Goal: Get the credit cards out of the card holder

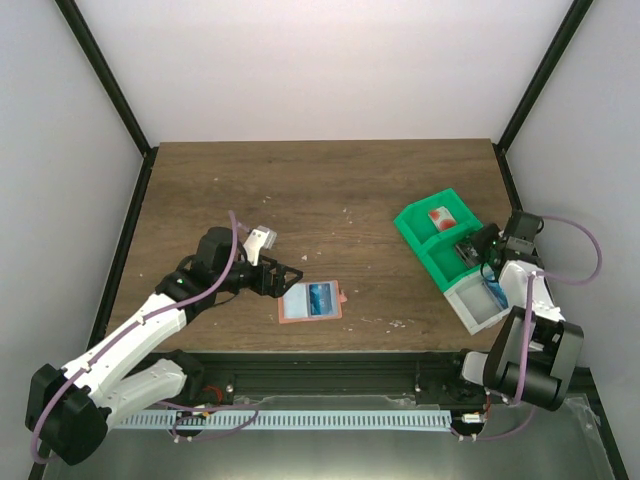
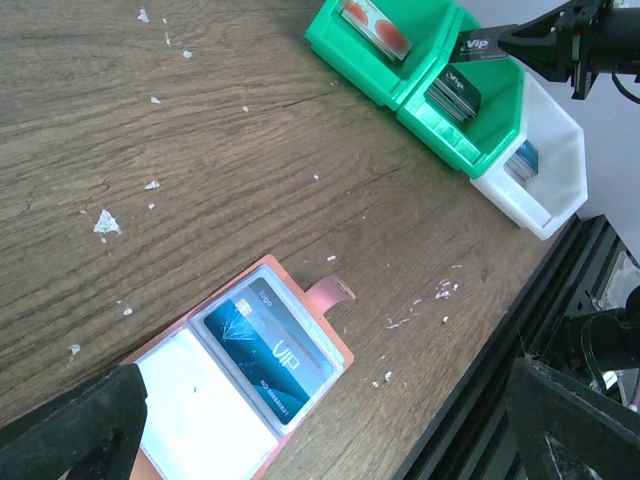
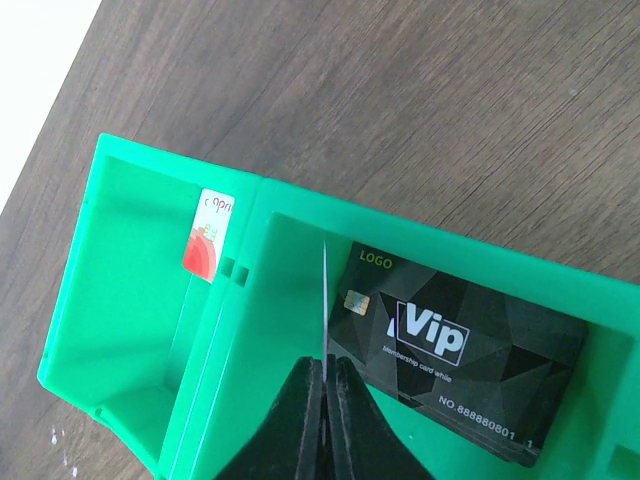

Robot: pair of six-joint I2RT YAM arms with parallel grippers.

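The card holder (image 1: 310, 301) lies open on the table, tan-pink rim and strap, with a blue credit card (image 2: 265, 345) in its right clear pocket. My left gripper (image 1: 283, 279) hovers open just to its left, and its fingers (image 2: 75, 430) frame the card holder (image 2: 200, 415) in the wrist view. My right gripper (image 3: 327, 365) is shut on a dark credit card (image 3: 326, 295), seen edge-on, over the middle green compartment (image 3: 290, 300). A black Vip card (image 3: 455, 350) lies in that compartment. A red and white card (image 3: 208, 235) rests in the one beside it.
The green compartment tray (image 1: 412, 222) and a white bin (image 1: 470, 310) joined to it stand at the table's right. A blue card (image 2: 522, 160) sits in the white bin. The table's black front rail (image 1: 330, 355) runs just below the card holder.
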